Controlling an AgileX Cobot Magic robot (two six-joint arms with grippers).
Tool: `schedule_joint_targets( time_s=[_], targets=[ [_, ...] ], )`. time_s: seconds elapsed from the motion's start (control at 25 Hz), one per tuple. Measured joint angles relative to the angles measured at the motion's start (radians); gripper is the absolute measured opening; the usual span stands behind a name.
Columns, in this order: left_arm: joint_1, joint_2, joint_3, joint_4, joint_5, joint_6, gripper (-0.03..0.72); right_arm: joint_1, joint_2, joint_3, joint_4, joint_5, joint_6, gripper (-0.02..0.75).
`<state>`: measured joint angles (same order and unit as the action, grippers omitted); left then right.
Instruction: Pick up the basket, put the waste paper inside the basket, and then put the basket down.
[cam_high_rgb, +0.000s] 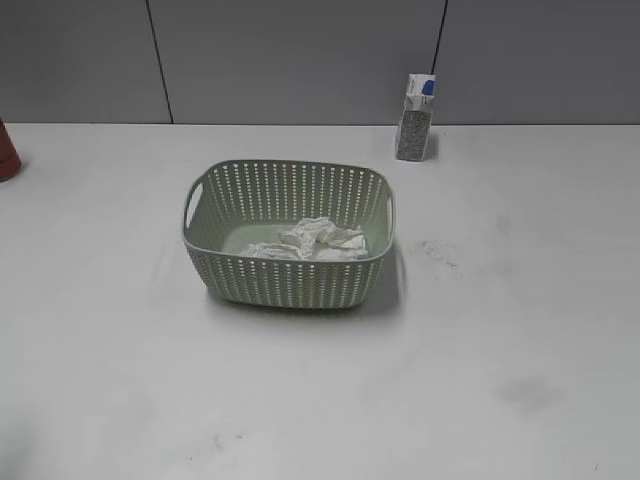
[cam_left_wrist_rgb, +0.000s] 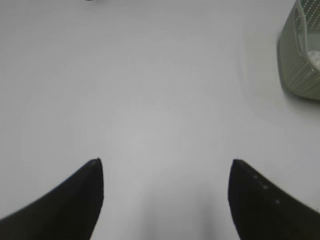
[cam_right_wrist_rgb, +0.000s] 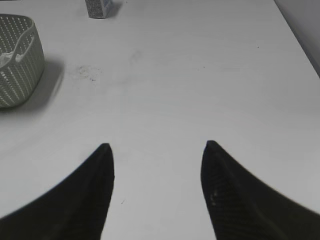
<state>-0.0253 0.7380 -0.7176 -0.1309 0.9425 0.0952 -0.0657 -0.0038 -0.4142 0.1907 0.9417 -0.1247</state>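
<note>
A pale green perforated basket (cam_high_rgb: 288, 275) stands on the white table, near the middle of the exterior view. Crumpled white waste paper (cam_high_rgb: 312, 240) lies inside it. The basket's corner shows at the right edge of the left wrist view (cam_left_wrist_rgb: 300, 65) and at the left edge of the right wrist view (cam_right_wrist_rgb: 17, 60), where a bit of the paper (cam_right_wrist_rgb: 7, 57) also shows. My left gripper (cam_left_wrist_rgb: 165, 162) is open and empty over bare table, left of the basket. My right gripper (cam_right_wrist_rgb: 157, 145) is open and empty over bare table, right of the basket. Neither arm shows in the exterior view.
A small white and blue carton (cam_high_rgb: 416, 130) stands at the back right by the grey wall; it also shows in the right wrist view (cam_right_wrist_rgb: 97, 7). A red object (cam_high_rgb: 6, 152) sits at the far left edge. Dark smudges (cam_high_rgb: 437, 250) mark the table right of the basket.
</note>
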Motion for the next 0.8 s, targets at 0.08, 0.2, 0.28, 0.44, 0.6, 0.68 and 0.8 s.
schedule_joint_targets(
  time_s=[0.08,0.2,0.28,0.44,0.6,0.68,0.8],
  targets=[
    [0.0,-0.101,0.045,-0.001,0.024,0.0,0.584,0.0,0.0,0.0,0.0,0.0,0.001,0.452],
    [0.0,-0.228,0.092,-0.002,0.059,0.0,0.583,0.0,0.0,0.0,0.0,0.0,0.001,0.452],
    [0.0,-0.301,0.116,-0.002,0.072,0.0,0.583,0.0,0.0,0.0,0.0,0.001,0.002,0.452],
    [0.0,-0.437,0.16,0.0,0.091,0.0,0.583,0.0,0.0,0.0,0.0,0.001,0.002,0.452],
    [0.0,-0.565,0.206,0.001,0.096,0.0,0.581,0.0,0.0,0.0,0.0,0.001,0.002,0.452],
    [0.0,-0.621,0.209,0.001,0.094,0.0,0.58,0.0,0.0,0.0,0.0,0.001,0.002,0.452],
    [0.0,-0.708,0.209,0.001,0.092,0.0,0.58,0.0,0.0,0.0,0.0,0.001,0.002,0.452]
  ],
)
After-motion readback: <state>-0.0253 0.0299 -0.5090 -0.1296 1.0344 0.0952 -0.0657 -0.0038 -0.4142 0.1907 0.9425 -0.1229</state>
